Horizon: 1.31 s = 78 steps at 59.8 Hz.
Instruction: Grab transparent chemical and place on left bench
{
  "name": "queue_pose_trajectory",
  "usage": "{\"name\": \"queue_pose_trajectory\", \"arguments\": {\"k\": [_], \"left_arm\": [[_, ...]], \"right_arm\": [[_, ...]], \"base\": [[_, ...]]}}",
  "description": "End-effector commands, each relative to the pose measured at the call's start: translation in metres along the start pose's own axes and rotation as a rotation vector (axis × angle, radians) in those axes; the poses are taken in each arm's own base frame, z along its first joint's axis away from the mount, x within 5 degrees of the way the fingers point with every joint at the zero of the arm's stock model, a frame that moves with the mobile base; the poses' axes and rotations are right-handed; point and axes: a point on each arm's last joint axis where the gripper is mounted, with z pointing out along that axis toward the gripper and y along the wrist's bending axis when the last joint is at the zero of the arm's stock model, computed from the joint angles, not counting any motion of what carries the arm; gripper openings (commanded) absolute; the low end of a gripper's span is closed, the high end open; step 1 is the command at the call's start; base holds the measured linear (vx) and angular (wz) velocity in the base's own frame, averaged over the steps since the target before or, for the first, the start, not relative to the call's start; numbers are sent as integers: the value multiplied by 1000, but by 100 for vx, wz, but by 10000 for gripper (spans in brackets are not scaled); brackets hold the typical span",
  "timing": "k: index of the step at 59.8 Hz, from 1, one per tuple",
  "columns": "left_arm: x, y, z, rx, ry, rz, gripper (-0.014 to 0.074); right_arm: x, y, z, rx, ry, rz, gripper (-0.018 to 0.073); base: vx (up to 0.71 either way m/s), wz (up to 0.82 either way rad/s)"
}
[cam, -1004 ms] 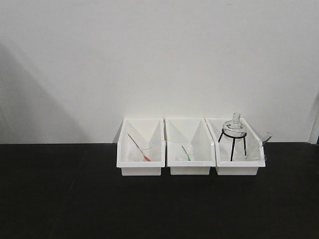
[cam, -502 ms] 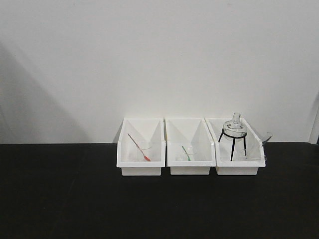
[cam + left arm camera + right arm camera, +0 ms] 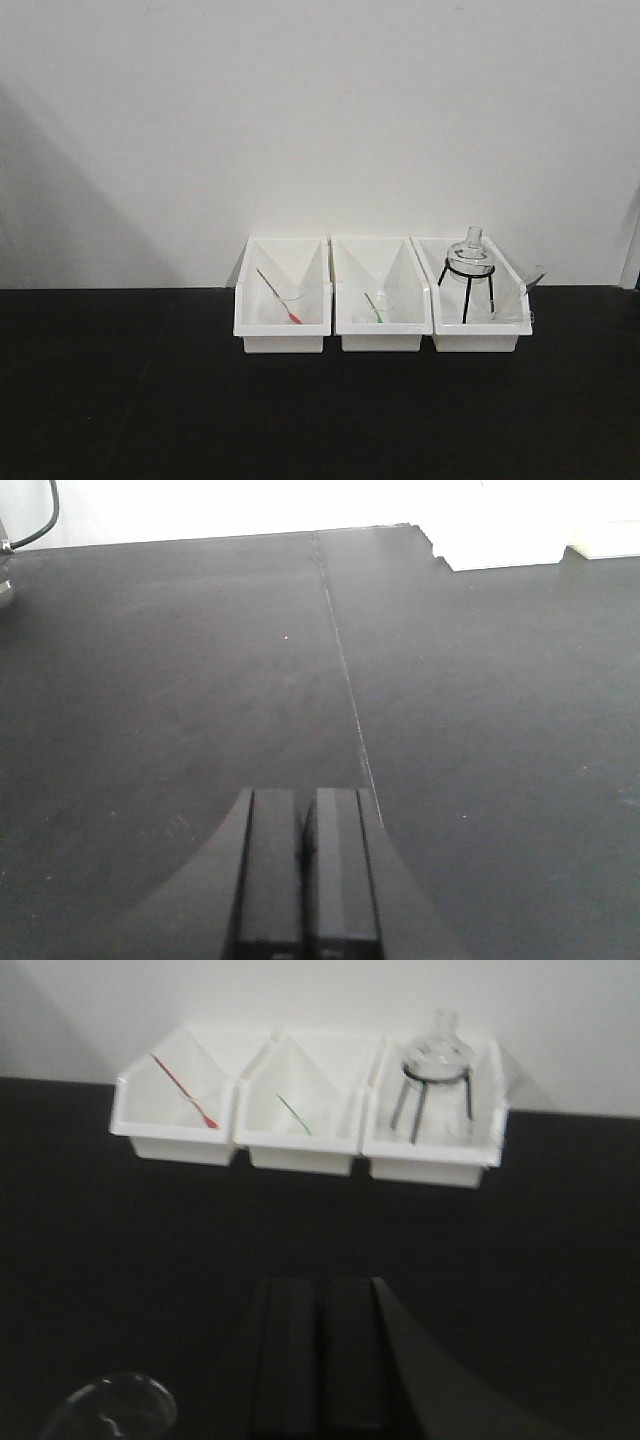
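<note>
My left gripper (image 3: 308,880) has its jaws pressed together, holding nothing, over the black bench (image 3: 180,680), beside a thin seam in the worktop. My right gripper (image 3: 318,1360) is likewise closed and empty. Just to its left, at the bottom edge of the right wrist view, the rim of the clear glass beaker (image 3: 110,1408) shows, blurred, standing on the dark top. Farther off, three white bins (image 3: 300,1140) line the wall; the rightmost holds a round flask on a black tripod (image 3: 433,1085).
</note>
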Motion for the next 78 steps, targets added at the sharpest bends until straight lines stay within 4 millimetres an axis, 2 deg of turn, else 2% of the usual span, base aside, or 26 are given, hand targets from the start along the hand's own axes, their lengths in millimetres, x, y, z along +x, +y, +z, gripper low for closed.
{"name": "queue_pose_trajectory", "arguments": {"k": [1,8,22,28,36,78], "left_arm": [[-3,0,-1,-2,-81,-9,-4],[-3,0,-1,-2,-81,-9,-4],[-3,0,-1,-2,-81,-9,-4],[-3,0,-1,-2,-81,-9,-4],[-3,0,-1,-2,-81,-9,-4],[-3,0,-1,-2,-81,-9,-4]], "right_arm": [[-8,-9,-14,103,-100,32,-8],[24,-11,-26,124,-192,64,-8],[124,-10,-27,92,-341,55,-8],[147,-10,-25,85,-372,80,-8],[149,-10,-23,87,-328,92,-8],[149,-10,-24,87,-332,93,-8]], "base": [[0,0],[0,0],[0,0],[0,0],[0,0],[0,0]]}}
